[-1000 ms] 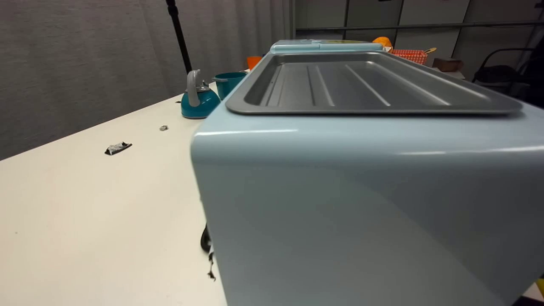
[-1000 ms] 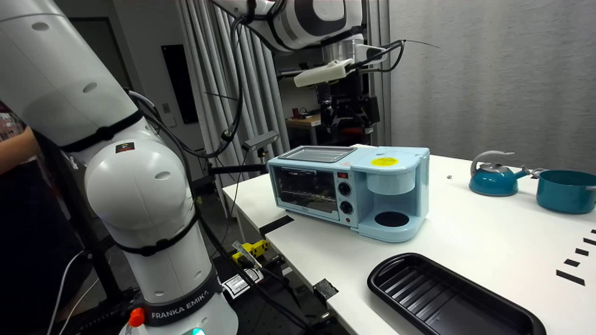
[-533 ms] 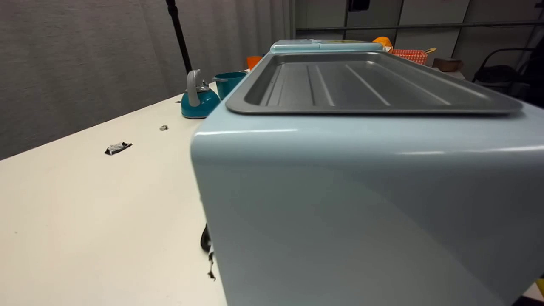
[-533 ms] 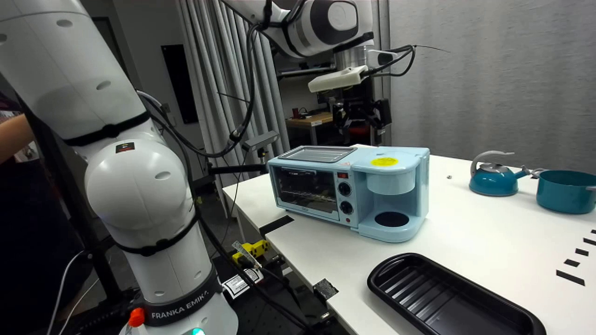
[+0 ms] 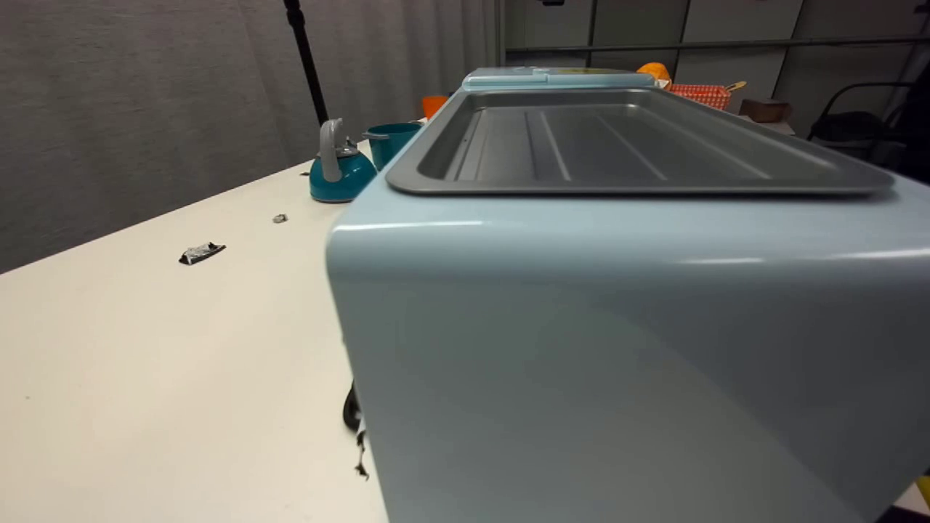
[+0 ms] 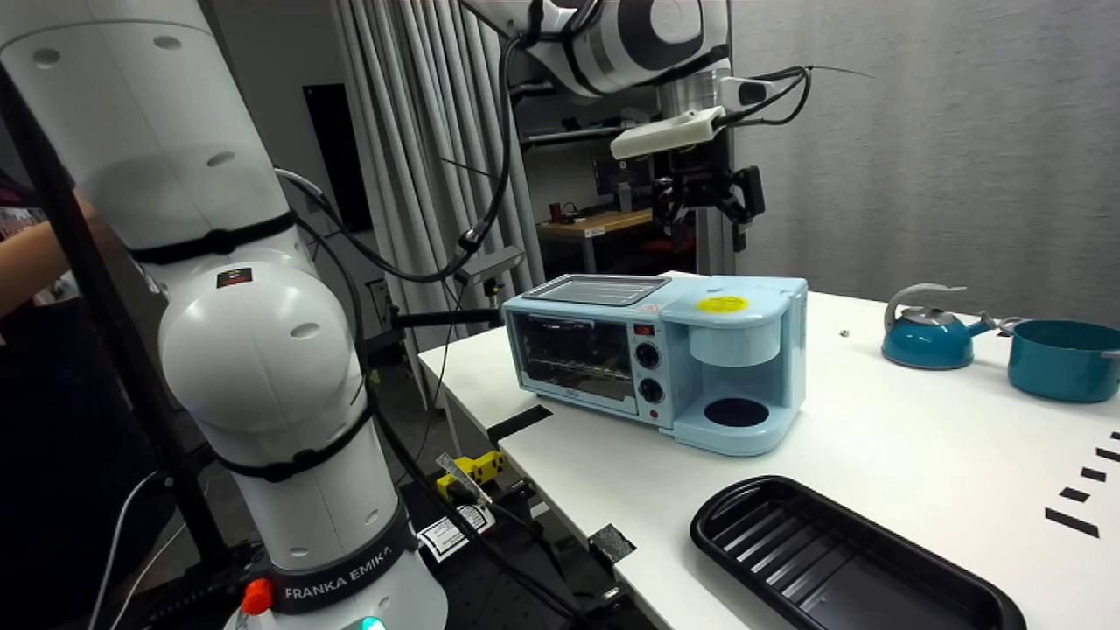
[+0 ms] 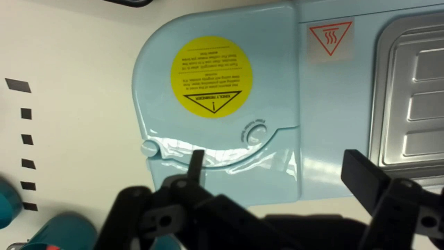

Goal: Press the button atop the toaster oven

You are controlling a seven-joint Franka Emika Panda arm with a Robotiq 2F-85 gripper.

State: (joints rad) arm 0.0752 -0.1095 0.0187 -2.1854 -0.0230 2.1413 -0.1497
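Observation:
The pale blue toaster oven [image 6: 604, 311] stands on the white table and also shows in an exterior view [image 5: 603, 349]. In the wrist view, its lid carries a yellow sticker [image 7: 211, 76]. A small round button [image 7: 256, 134] of the same blue sits on the lid between the sticker and a curved seam. My gripper [image 6: 707, 229] hangs in the air above and behind the oven, touching nothing. In the wrist view the gripper [image 7: 274, 158] is open, with its jaws wide apart and nothing between them. The button lies beyond the fingertips, between the two jaws in that picture.
The oven's grey ribbed top tray [image 5: 567, 145] lies beside the lid. A teal kettle [image 6: 927, 339] and teal pot [image 6: 1063, 359] stand to the right in an exterior view. A black loaf pan [image 6: 849, 560] lies near the table's front edge. A camera arm [image 6: 446, 318] stands behind-left.
The arm and gripper have moved to the right in an exterior view, dipping slightly and then rising a little. The oven and the table items have not moved.

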